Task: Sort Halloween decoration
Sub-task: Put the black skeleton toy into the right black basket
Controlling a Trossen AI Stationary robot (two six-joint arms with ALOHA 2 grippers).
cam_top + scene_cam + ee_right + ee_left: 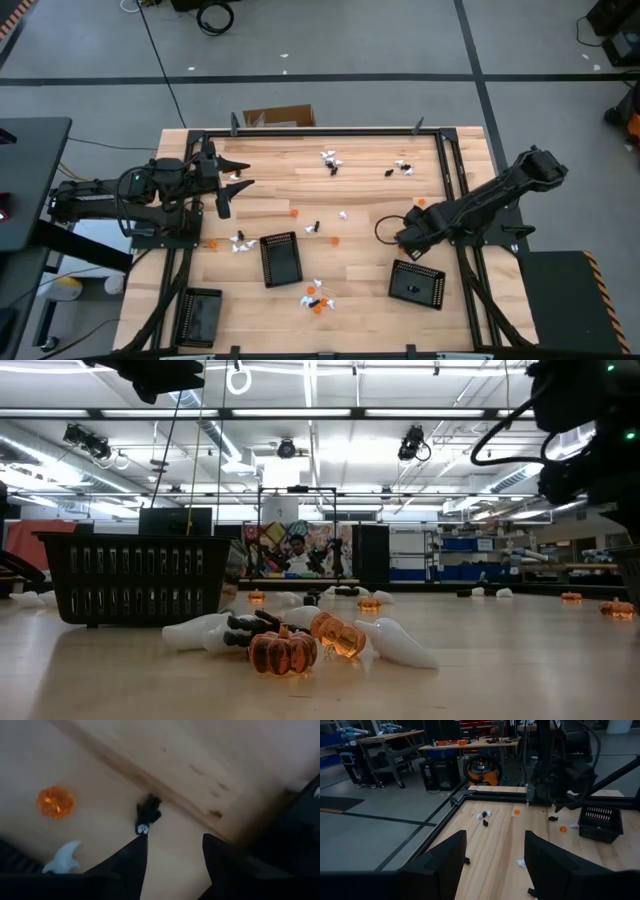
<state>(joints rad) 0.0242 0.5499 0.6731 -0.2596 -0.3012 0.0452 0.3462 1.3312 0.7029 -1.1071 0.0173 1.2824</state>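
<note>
Black toy piece only in right wrist view, both tools wide

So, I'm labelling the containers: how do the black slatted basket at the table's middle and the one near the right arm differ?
The black slatted basket at the table's middle looks empty; the black slatted basket near the right arm holds a small dark piece. The middle basket sits nearly square to the table, its long side running front to back; the right one is turned askew. Both are dark, rectangular and upright.
</note>
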